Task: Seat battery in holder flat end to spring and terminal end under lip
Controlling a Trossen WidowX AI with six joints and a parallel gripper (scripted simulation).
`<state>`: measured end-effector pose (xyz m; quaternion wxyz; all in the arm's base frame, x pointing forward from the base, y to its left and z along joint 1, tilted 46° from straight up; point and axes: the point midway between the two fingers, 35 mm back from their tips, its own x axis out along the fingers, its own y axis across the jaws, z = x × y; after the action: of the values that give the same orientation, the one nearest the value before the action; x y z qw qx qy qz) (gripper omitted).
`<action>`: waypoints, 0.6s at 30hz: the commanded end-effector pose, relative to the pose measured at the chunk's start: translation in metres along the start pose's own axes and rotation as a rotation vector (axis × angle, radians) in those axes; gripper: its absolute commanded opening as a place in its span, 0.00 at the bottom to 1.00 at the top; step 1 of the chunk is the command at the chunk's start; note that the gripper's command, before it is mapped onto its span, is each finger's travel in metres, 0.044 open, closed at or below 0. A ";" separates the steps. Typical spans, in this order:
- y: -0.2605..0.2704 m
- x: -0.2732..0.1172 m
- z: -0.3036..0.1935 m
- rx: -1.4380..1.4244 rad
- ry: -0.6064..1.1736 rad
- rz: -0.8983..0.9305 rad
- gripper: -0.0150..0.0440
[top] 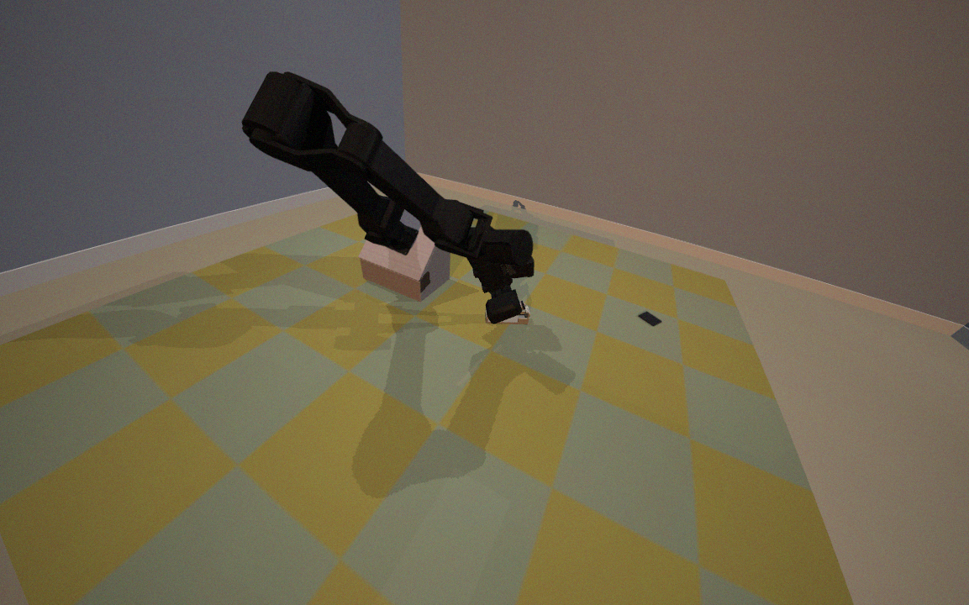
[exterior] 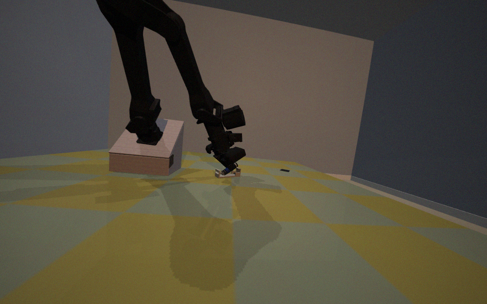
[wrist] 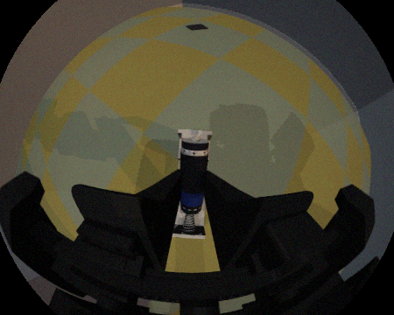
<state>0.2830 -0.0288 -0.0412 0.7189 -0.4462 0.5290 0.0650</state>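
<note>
The black battery has a blue band near its flat end and a white ring with plus marks near its terminal end. My gripper is shut on it. The battery is tilted in the exterior view, its flat end low inside the holder and its terminal end raised. The small holder stands on the floor under the fingers. In the wrist view its spring shows just behind the flat end. The terminal is near the lip end; whether they touch cannot be told. In the top view the gripper hides the battery.
A wooden wedge-shaped block carries the arm's base, left of the holder in the top and exterior views. A flat dark rectangle lies on the checkered floor beyond the holder's lip end.
</note>
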 end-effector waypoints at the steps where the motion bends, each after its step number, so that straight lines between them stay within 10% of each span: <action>1: 0.001 -0.003 -0.005 -0.004 -0.002 0.002 0.36; 18: 0.001 -0.008 -0.014 -0.004 0.006 0.006 0.36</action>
<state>0.2738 -0.0337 -0.0362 0.7208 -0.4445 0.5277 0.0663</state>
